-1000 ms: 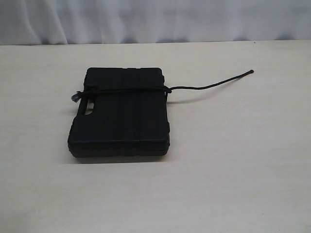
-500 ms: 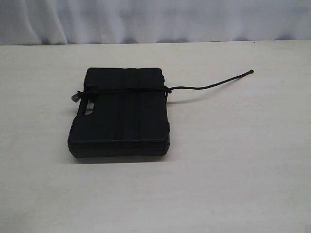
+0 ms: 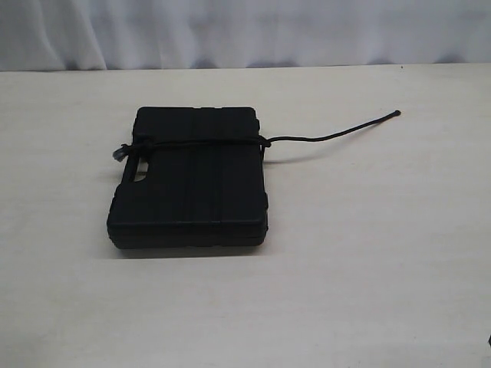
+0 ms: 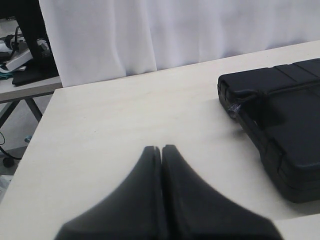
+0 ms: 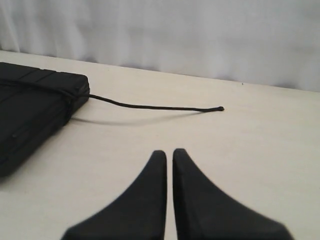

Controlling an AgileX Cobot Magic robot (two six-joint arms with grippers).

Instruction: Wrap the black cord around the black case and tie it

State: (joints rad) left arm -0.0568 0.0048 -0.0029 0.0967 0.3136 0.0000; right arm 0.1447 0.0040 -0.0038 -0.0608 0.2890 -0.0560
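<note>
Crosswise, black cord [image 3: 322, 138] binds black case [image 3: 192, 192], tail pointing right; left tool [image 4: 162, 148], right tool [image 5: 169, 151] pressed together.

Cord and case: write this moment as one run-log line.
cord: wrapped around case, tail free | left fingers: shut, empty, clear of case | right fingers: shut, empty, clear of cord

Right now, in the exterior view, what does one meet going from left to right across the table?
black case → free tail of the black cord → cord tip. The cord's wrap and its short end overlap the case, so they are left out.
</note>
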